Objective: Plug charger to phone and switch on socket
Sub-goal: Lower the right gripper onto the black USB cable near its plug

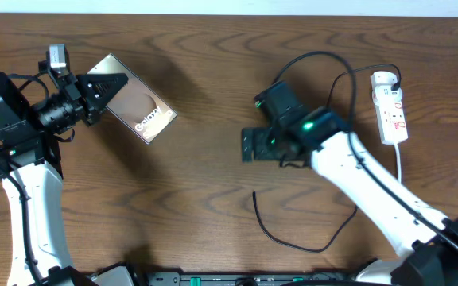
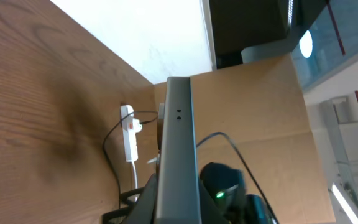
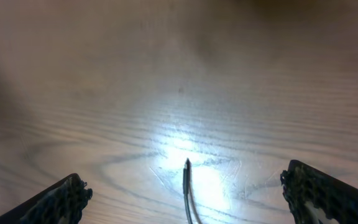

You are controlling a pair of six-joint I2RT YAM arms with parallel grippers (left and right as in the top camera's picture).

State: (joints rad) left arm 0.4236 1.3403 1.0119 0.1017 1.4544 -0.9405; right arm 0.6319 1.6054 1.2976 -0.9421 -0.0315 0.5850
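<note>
The left gripper [image 1: 108, 86] is pinching the phone [image 1: 145, 113]. The right gripper [image 3: 186, 190], spread wide, is hovering over the charger [image 3: 186, 170]. Plugging in and switching the socket [image 1: 391, 107] are remaining.

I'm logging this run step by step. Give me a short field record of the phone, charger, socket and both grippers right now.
phone: lifted off the table, Galaxy back facing up
left gripper: shut on the phone's edge
right gripper: open, pointing down at the table, holding nothing
charger: connector tip lies on the table between the open fingers, not gripped
socket: on the table's right side, apart from both arms
charger in phone: not yet
</note>
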